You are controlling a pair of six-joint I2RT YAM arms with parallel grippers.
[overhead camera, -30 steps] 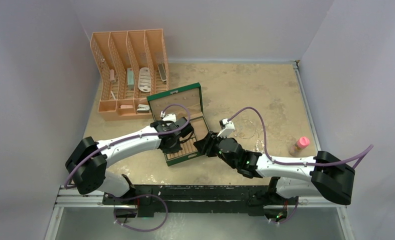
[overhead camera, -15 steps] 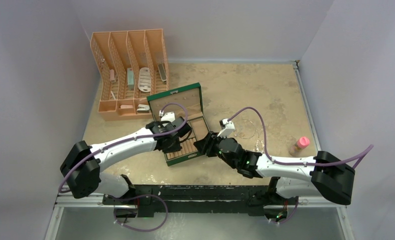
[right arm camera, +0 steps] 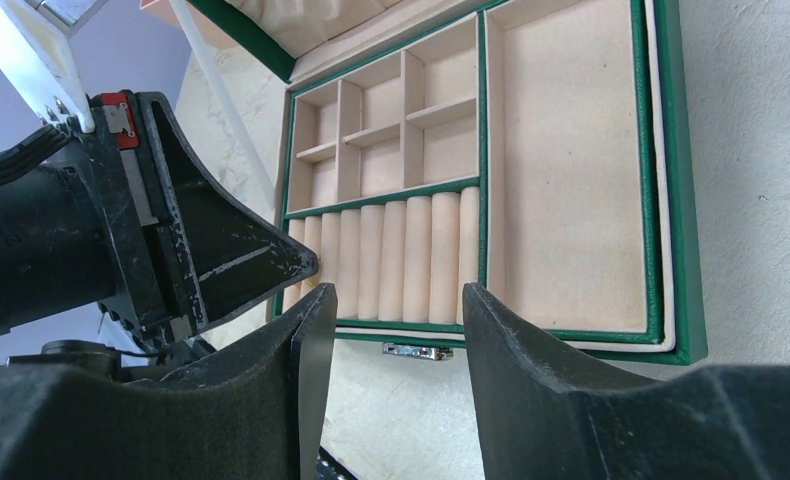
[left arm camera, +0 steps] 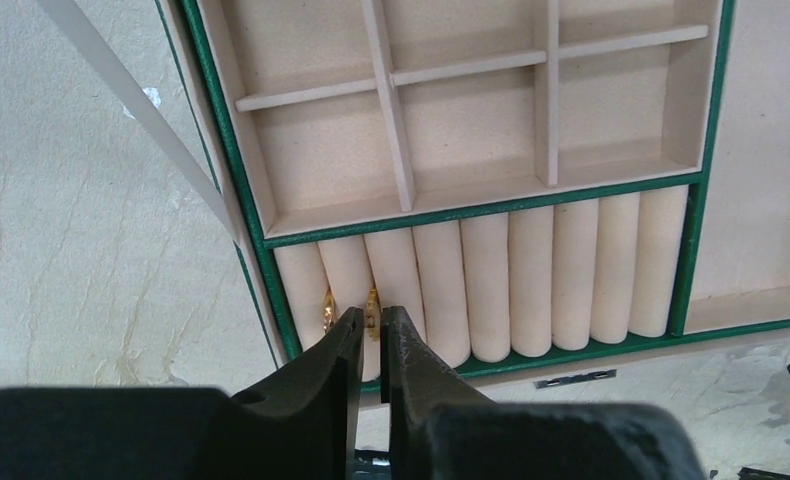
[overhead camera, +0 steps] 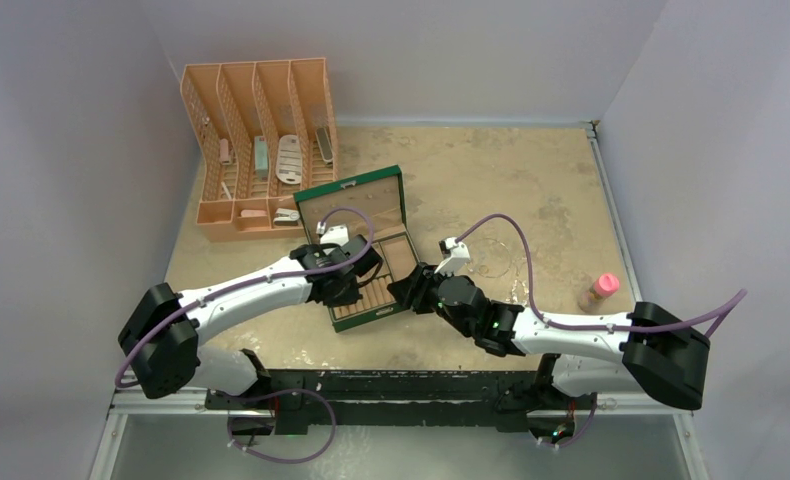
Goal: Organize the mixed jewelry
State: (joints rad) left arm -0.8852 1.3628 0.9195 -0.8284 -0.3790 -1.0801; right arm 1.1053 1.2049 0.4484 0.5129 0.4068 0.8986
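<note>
The green jewelry box [overhead camera: 395,178] lies open at mid-table. In the left wrist view its cream ring rolls [left arm camera: 531,270] hold one gold ring [left arm camera: 328,308] in the leftmost slot. My left gripper [left arm camera: 372,315] is shut on a second gold ring [left arm camera: 373,298], which sits in the neighbouring slot. From above, the left gripper [overhead camera: 345,292] is over the box's near-left corner. My right gripper [right arm camera: 396,300] is open and empty just off the box's near edge [right arm camera: 661,200]; it also shows from above [overhead camera: 409,290]. A thin hoop [overhead camera: 492,268] and a silvery chain cluster [overhead camera: 519,291] lie on the table to the right.
An orange slotted organizer [overhead camera: 261,140] with small items stands at the back left. A pink-capped bottle [overhead camera: 600,290] stands at the right. The box's silver clasp [right arm camera: 411,351] faces my right gripper. White walls close in the table on three sides.
My left arm has drawn slightly left and toward the near edge, with its gripper still over the ring rolls. The right arm has not moved.
</note>
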